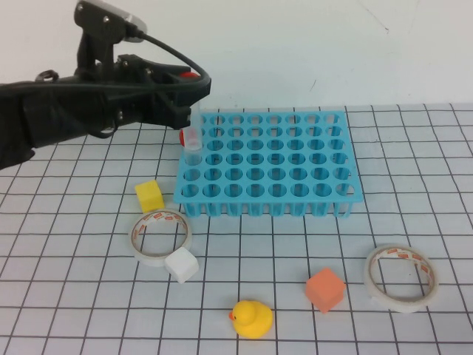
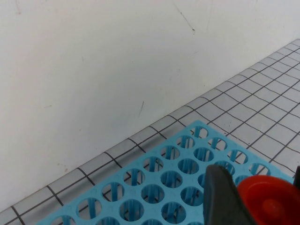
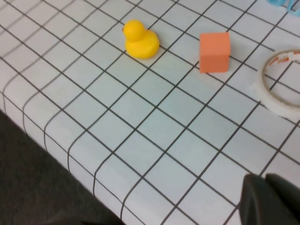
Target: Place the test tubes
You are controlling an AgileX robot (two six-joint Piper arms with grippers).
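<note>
A clear test tube (image 1: pixel 193 142) with a red cap (image 2: pixel 268 202) hangs upright over the left edge of the blue rack (image 1: pixel 295 166), its lower end at a hole in the leftmost column. My left gripper (image 1: pixel 189 90) reaches in from the left and is shut on the test tube just under the cap. In the left wrist view, the left gripper (image 2: pixel 262 197) has the cap between its dark fingers (image 2: pixel 224 197), above the rack (image 2: pixel 154 187). A small red patch (image 1: pixel 182 137) shows beside the tube. My right gripper (image 3: pixel 268 199) is shut and empty, low over the front of the table.
In front of the rack lie a yellow cube (image 1: pixel 149 195), a tape roll (image 1: pixel 160 236), a white cube (image 1: pixel 181 264), a yellow duck (image 1: pixel 251 319), an orange cube (image 1: pixel 325 289) and a second tape roll (image 1: pixel 401 276). The table's front edge (image 3: pixel 70 154) lies close to the right gripper.
</note>
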